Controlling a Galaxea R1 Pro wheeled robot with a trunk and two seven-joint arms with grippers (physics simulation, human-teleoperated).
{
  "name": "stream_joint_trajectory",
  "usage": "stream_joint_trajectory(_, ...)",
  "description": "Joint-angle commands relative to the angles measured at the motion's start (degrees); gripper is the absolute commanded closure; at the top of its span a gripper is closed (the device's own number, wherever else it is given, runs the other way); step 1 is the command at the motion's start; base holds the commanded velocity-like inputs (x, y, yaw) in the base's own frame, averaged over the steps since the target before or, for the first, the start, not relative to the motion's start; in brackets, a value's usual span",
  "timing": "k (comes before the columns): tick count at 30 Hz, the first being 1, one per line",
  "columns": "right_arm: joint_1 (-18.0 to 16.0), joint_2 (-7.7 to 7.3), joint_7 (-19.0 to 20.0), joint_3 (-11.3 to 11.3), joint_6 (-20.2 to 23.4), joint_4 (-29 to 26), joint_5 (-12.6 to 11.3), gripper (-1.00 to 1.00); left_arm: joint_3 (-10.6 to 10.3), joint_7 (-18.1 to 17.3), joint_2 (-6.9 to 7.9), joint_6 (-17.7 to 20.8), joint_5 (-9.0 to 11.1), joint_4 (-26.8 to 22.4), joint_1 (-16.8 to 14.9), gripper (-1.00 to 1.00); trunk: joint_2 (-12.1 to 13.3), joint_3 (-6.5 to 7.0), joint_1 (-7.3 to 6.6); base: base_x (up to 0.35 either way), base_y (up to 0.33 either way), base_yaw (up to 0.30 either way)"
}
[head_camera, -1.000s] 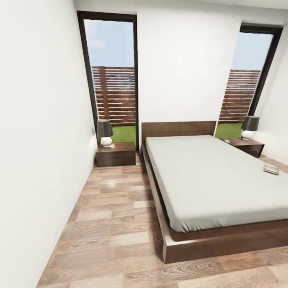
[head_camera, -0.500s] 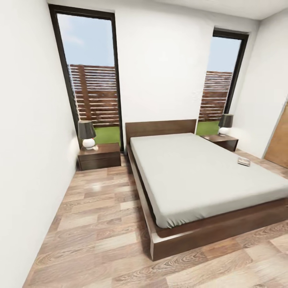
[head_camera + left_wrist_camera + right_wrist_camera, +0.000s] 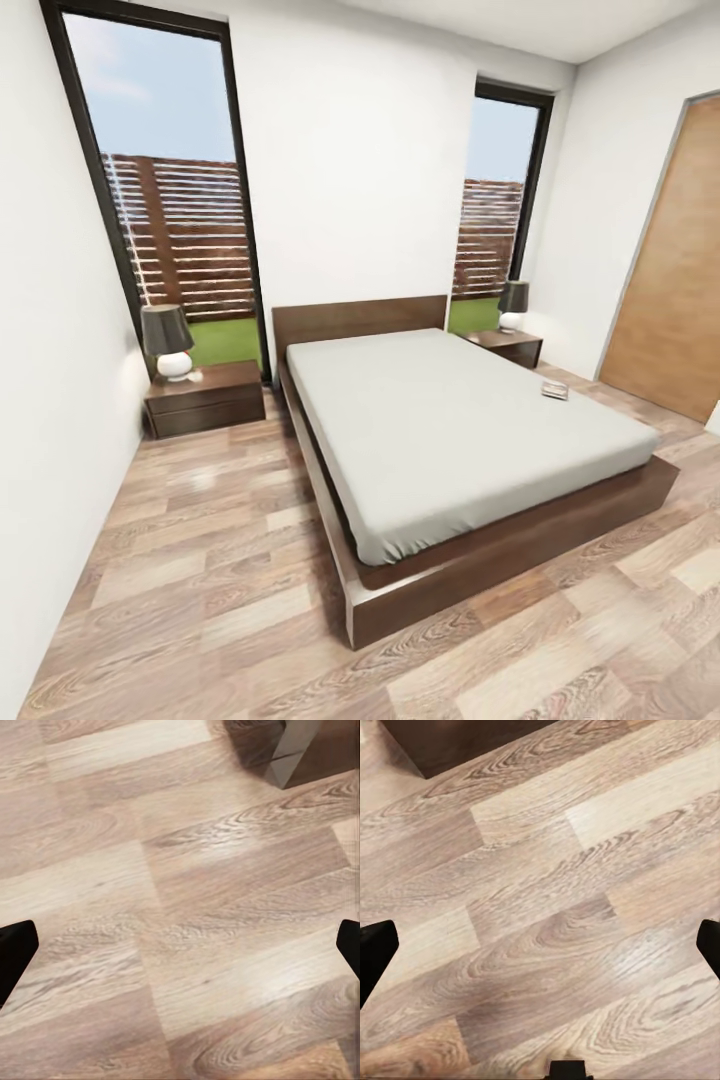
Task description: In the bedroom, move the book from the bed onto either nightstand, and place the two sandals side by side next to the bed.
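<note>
The small thin book [image 3: 555, 390] lies flat on the grey mattress of the bed [image 3: 440, 430], near its far side edge. A dark brown nightstand [image 3: 205, 398] flanks the headboard on one side, a second nightstand [image 3: 505, 346] on the other.

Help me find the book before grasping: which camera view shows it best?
The head view: the book lies on the bed's grey mattress near its right edge, small and far. Both wrist views look down at wood floor and a corner of the dark bed frame.

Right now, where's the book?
In the head view the book lies flat on the bed, near the mattress's right edge, on the side toward the right-hand nightstand and the wooden door.
</note>
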Motion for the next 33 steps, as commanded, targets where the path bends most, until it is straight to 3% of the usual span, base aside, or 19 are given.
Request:
stream_joint_trajectory(1, 0.0, -0.04, 1.9, -0.3, -0.1, 0.0, 0.0, -1.0, 0.2, 0.0, -0.04, -0.2, -0.1, 0.0, 0.0, -1.0, 0.0, -0.05, 0.0, 0.0, 0.0, -0.257)
stream_joint_trajectory(6, 0.0, -0.11, 4.0, -0.3, -0.1, 0.0, -0.1, -1.0, 0.2, 0.0, -0.04, -0.2, -0.1, 0.0, 0.0, -1.0, 0.0, -0.05, 0.0, 0.0, 0.0, -0.25)
stream_joint_trajectory(33, 0.0, -0.08, 3.7, -0.7, -0.2, 0.0, -0.2, -1.0, 0.2, 0.0, -0.04, -0.1, -0.1, 0.0, 0.0, -1.0, 0.0, -0.05, 0.0, 0.043, 0.0, -0.229)
